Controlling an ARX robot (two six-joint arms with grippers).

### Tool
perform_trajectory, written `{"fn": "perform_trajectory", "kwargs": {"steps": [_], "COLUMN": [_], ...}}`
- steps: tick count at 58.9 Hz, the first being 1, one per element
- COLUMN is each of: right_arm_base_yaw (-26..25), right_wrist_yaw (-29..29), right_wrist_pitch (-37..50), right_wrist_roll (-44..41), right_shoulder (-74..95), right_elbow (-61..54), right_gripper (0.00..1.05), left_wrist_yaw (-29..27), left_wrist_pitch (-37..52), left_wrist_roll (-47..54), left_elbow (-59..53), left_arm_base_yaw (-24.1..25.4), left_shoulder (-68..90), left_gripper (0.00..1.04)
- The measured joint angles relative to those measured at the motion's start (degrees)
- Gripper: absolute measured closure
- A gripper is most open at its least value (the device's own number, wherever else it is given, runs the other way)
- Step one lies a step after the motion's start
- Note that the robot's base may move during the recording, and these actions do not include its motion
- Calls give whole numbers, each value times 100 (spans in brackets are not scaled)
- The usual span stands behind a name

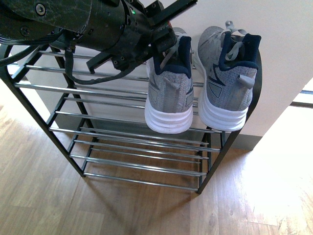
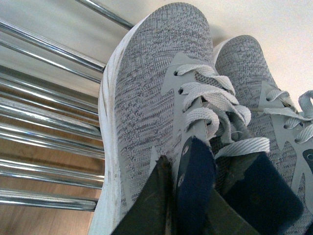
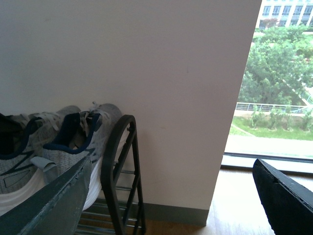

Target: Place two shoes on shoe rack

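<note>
Status of placement, read from left to right.

Left claw (image 1: 164,43), carried on the dark left arm that reaches in over the rack's top left corner, is at the opening of the left grey knit sneaker with white sole and navy lining (image 1: 168,93). In the left wrist view its two dark fingers (image 2: 151,200) sit on either side of the navy padded part at the shoe's opening. The claw is opening to let go of this shoe.

The sneaker rests toe toward the white wall (image 1: 283,44) on an upper surface of thin silver rods (image 1: 83,72) in the tall black metal shoe rack (image 1: 24,105). Its heel overhangs the front rod.

Just beside it, to the right and not gripped, the second grey knit sneaker (image 1: 227,83) lies the same way on the same surface, close to the rack's right-hand frame.

Right claw (image 3: 172,164) is well apart from both shoes, beyond the rack's end. Its fingers stand wide apart with nothing between them.

Progress: both shoes are on the rack, so the placing itself appears complete. The steps left, as a judgement:

1. Finish opening the left claw.
2. Lift it clear of the shoe's opening without dragging the shoe forward.
3. Withdraw the arm.
</note>
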Motion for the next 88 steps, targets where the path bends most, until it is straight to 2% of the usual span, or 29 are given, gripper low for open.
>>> {"fn": "perform_trajectory", "kwargs": {"steps": [16, 24, 32, 35, 37, 40, 44, 50, 64, 73, 88], "right_arm_base_yaw": [0, 0, 0, 0, 0, 0, 0, 0, 0, 0, 0], "right_wrist_yaw": [0, 0, 0, 0, 0, 0, 0, 0, -2, 0, 0], "right_wrist_pitch": [0, 0, 0, 0, 0, 0, 0, 0, 2, 0, 0], "right_wrist_roll": [0, 0, 0, 0, 0, 0, 0, 0, 0, 0, 0], "right_shoulder": [0, 0, 0, 0, 0, 0, 0, 0, 0, 0, 0], "right_elbow": [0, 0, 0, 0, 0, 0, 0, 0, 0, 0, 0], "right_gripper": [9, 9, 9, 9, 9, 9, 9, 9, 9, 9, 9], "left_wrist_yaw": [7, -369, -704, -990, -1419, -2249, -2660, -2535, -1620, -1222, -876], "left_wrist_pitch": [-592, -1239, -1469, -1600, -1432, -354, 774, 1517, 1572, 1394, 1014], "left_wrist_roll": [33, 514, 942, 1130, 1379, 2138, 2883, 3633, 4164, 4201, 4205], "left_elbow": [-446, -717, -1237, -1497, -1733, -2350, -3003, -3718, -5045, -5490, -5845], "left_arm_base_yaw": [-44, -122, -76, -13, 4, 107, 304, 649, 1508, 1897, 2262], "left_shoulder": [-824, -1832, -3029, -3595, -3943, -4492, -5027, -5556, -6638, -7250, -7995], "left_gripper": [32, 9, 10, 9, 12, 21, 31, 47, 103, 104, 104]}}
